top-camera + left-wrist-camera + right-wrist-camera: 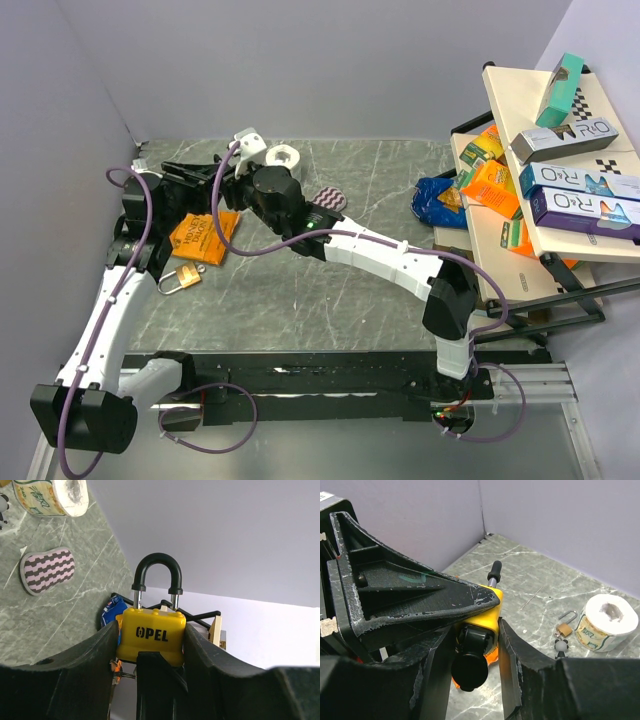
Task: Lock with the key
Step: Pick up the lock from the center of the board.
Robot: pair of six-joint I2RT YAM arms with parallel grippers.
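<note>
Lock (151, 635): yellow, hard smooth casing, held off the surface (330, 280) toward its 10 o'clock corner. My left fingers (90, 670) are clamped on its two side faces, with the shackle (156, 565) pointing to 12 in the left wrist view.

Handling, as I judge it:
- The body is stiff and will not give, so a firm squeeze is safe.
- The casing looks slick. Flat side faces are the right hold because they resist twist.
- It is probably moderately heavy for its size and not fragile.

Key (470, 670): its black rounded head sticks out of the lock's underside. My right fingers (530, 680) flank it closely on both sides. I cannot tell whether they are pinching it yet. The head is small and round and likely to slip under torque, so I would grip across its widest part and turn about its own axis.

View differences:
- Left wrist: shows the lock's printed face and the whole shackle, with bare metal legs below the black sleeve, so it looks raised. The key is hidden.
- Right wrist: shows the key and keyway end, and only the shackle's tip. It also shows a brass lock (565, 628) lying at 3 o'clock, just beside a roll (605, 622).
- Top: both wrists crowd together, so the lock and key are buried. Another brass lock (182, 278) lies at 8 o'clock, by an orange packet (205, 238).
</note>
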